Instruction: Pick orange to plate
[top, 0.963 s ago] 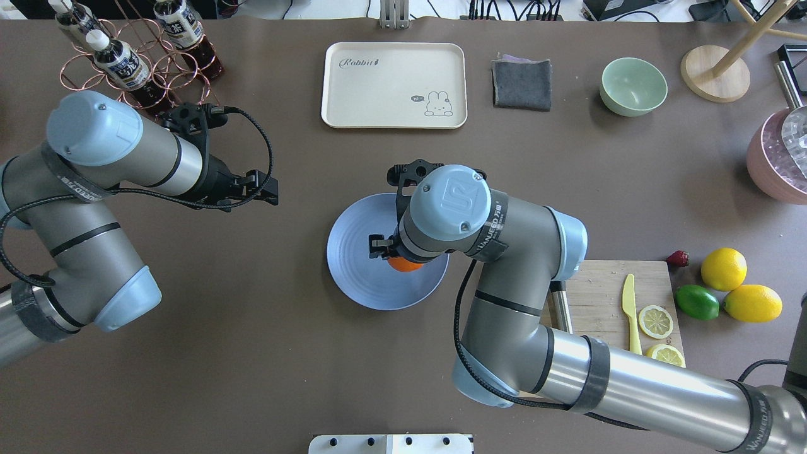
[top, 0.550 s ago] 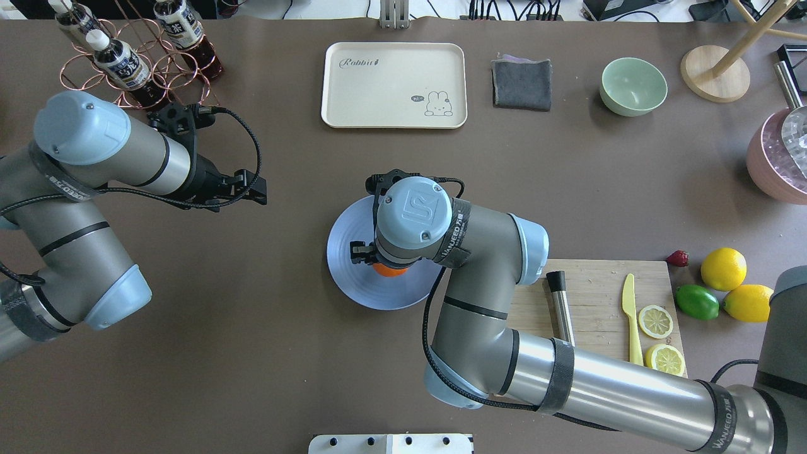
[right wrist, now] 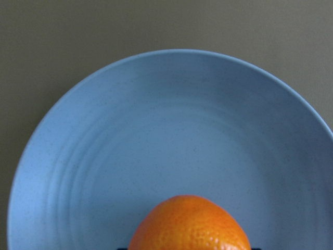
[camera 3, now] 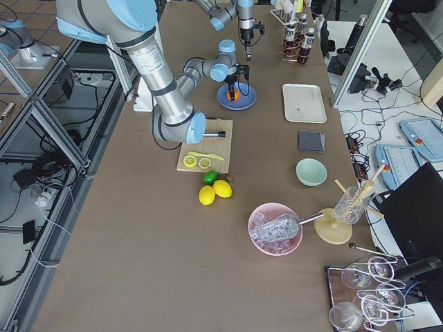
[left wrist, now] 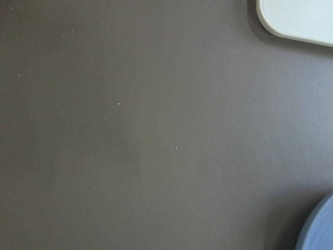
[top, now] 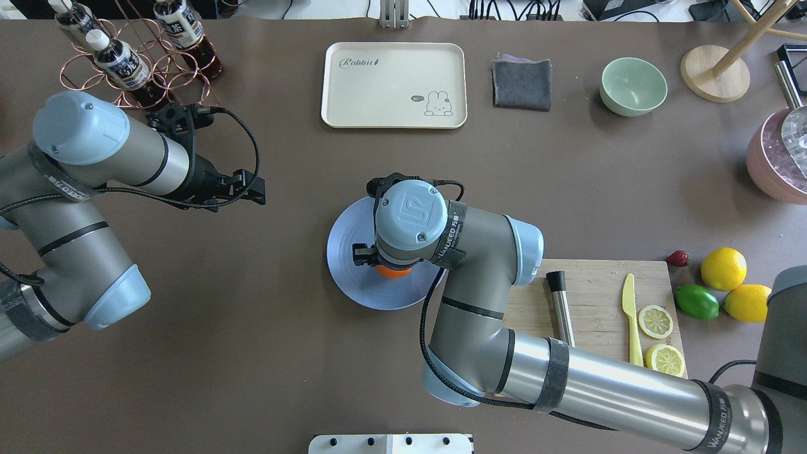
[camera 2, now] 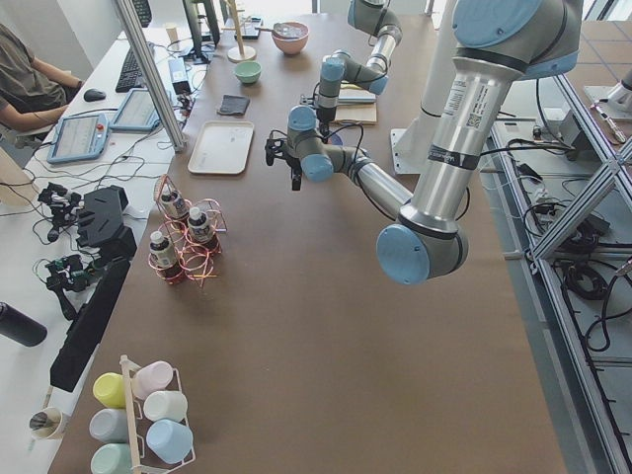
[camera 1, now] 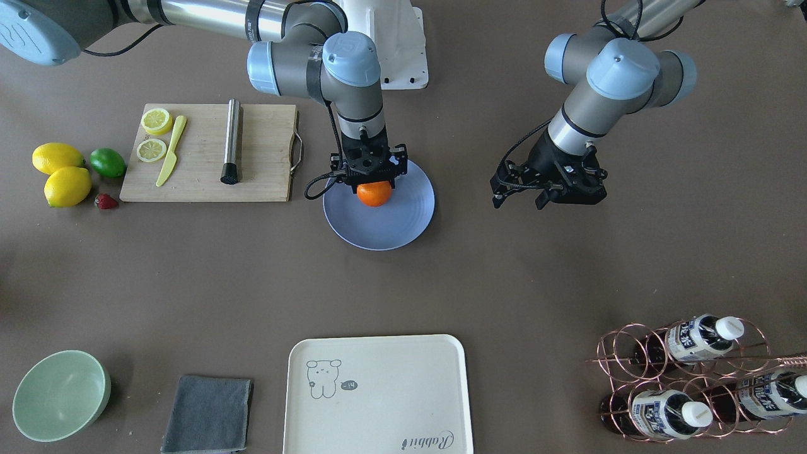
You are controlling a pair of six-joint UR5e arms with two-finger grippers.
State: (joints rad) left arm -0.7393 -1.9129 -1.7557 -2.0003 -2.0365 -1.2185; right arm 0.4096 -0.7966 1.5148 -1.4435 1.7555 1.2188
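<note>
Orange round, bright, pebbled skin

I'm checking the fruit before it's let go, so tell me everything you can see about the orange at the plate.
The orange is small, round and bright orange, with finely dimpled, slightly glossy peel and no visible damage. It sits between the fingers of the right tool, which grips it from above, over the inner part of the pale blue plate. Its top is hidden by the tool, and whether it touches the plate cannot be told.
</note>
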